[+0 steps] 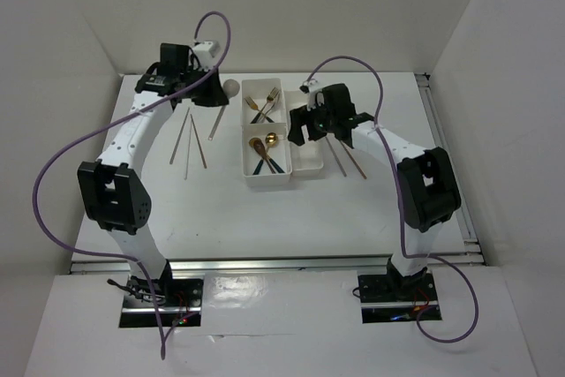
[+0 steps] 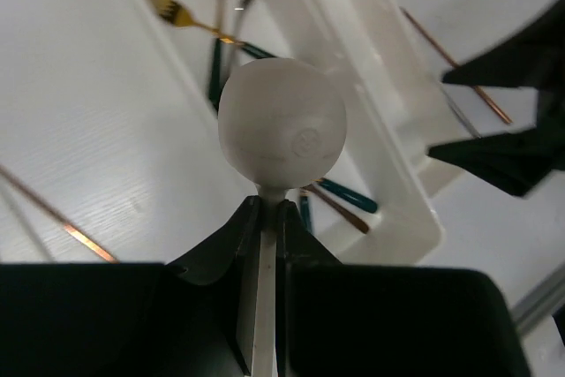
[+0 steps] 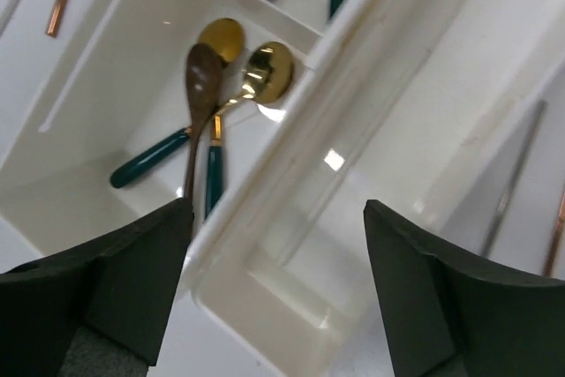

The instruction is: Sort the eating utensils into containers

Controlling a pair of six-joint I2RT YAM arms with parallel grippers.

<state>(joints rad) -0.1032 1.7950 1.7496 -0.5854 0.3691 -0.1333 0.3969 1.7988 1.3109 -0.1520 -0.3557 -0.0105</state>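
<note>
My left gripper is shut on the thin white handle of a white round-headed spoon, held above the table just left of the white containers. From above, the spoon's head pokes out beside the left gripper. Gold forks lie in the far square compartment. In the near one lie gold spoons with teal handles and a brown spoon. My right gripper hangs open over the middle of the long narrow compartment, holding nothing.
Thin chopsticks lie loose on the table left of the tray, and two more lie to its right. A silvery chopstick lies just outside the tray's right wall. White walls enclose the table on three sides.
</note>
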